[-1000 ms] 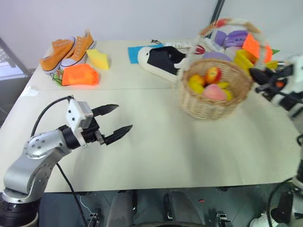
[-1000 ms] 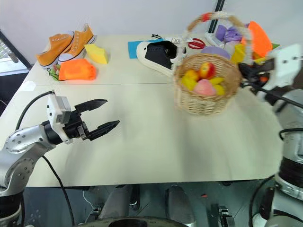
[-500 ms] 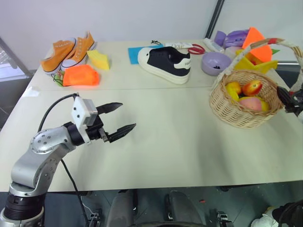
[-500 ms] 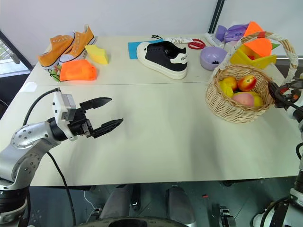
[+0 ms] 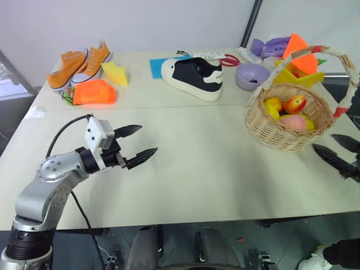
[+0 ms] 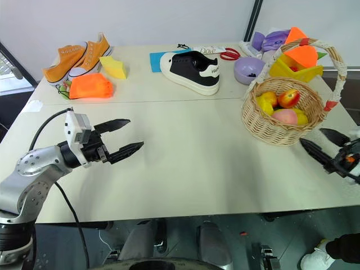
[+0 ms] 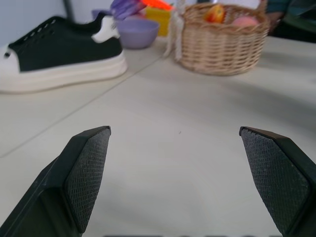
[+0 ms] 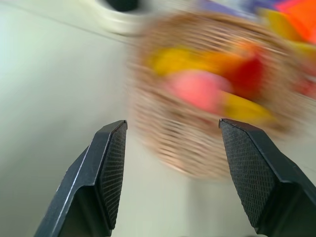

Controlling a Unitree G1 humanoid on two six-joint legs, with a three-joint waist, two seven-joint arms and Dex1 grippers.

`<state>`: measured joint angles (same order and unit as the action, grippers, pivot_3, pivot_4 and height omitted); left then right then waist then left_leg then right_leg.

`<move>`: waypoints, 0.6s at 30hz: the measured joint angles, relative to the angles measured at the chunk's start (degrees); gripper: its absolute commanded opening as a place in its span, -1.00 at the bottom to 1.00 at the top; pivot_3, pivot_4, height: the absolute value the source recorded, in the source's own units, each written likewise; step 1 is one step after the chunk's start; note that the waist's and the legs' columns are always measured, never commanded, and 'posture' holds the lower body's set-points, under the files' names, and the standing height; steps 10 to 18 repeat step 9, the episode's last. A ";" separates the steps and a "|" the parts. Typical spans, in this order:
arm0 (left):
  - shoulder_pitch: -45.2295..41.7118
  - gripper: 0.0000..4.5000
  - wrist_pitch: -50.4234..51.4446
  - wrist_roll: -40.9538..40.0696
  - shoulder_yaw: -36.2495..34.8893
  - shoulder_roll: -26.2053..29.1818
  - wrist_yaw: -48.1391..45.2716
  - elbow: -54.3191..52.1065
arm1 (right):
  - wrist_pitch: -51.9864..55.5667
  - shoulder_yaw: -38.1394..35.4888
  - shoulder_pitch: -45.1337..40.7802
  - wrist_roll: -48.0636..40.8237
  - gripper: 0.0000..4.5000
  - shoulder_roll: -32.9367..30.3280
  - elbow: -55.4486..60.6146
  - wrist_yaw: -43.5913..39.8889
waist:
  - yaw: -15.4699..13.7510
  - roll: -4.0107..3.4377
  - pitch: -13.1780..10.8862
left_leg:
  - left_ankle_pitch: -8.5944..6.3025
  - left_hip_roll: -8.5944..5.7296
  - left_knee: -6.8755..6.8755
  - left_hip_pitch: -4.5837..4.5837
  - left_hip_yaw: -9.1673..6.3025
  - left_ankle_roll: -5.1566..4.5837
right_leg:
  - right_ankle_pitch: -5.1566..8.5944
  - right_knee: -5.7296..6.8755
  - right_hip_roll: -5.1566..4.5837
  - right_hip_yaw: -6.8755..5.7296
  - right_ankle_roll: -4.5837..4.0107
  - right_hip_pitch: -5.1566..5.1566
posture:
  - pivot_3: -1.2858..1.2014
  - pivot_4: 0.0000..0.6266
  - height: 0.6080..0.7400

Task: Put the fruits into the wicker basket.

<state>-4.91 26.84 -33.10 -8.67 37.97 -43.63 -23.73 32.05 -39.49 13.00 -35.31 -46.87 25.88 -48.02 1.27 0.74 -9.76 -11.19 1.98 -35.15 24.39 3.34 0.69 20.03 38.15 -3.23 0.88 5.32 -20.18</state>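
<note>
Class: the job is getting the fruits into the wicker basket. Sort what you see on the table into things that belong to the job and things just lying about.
Part of the job:
- round tan wicker basket with tall banded handle
- yellow, red-orange and pink fruits inside it

Just lying about:
- black and white sneaker
- pair of orange sneakers
- orange cloth bundle
- yellow wedge
- purple bowl
- red-handled scissors
</note>
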 measured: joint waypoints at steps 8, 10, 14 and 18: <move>7.81 1.00 -3.50 4.66 -2.44 -2.11 3.34 3.86 | -0.60 23.76 -11.76 4.65 0.37 5.72 3.85 5.65 | -1.66 0.20 -0.01 | -0.04 -0.10 -0.01 0.25 -0.03 -0.06 | 0.03 -0.11 -0.28 -0.15 -0.06 -0.14 | 0.03 -0.52 0.90; 8.48 1.00 -3.76 4.75 -3.02 -2.22 3.63 3.75 | -0.82 24.40 -12.43 5.11 0.37 5.75 2.89 5.89 | -1.80 0.21 0.00 | -0.06 -0.12 -0.02 0.26 -0.02 -0.08 | 0.09 -0.14 -0.31 -0.14 -0.18 -0.13 | 0.03 -0.52 0.90; 8.48 1.00 -3.76 4.75 -3.02 -2.22 3.63 3.75 | -0.82 24.40 -12.43 5.11 0.37 5.75 2.89 5.89 | -1.80 0.21 0.00 | -0.06 -0.12 -0.02 0.26 -0.02 -0.08 | 0.09 -0.14 -0.31 -0.14 -0.18 -0.13 | 0.03 -0.52 0.90; 8.48 1.00 -3.76 4.75 -3.02 -2.22 3.63 3.75 | -0.82 24.40 -12.43 5.11 0.37 5.75 2.89 5.89 | -1.80 0.21 0.00 | -0.06 -0.12 -0.02 0.26 -0.02 -0.08 | 0.09 -0.14 -0.31 -0.14 -0.18 -0.13 | 0.03 -0.52 0.90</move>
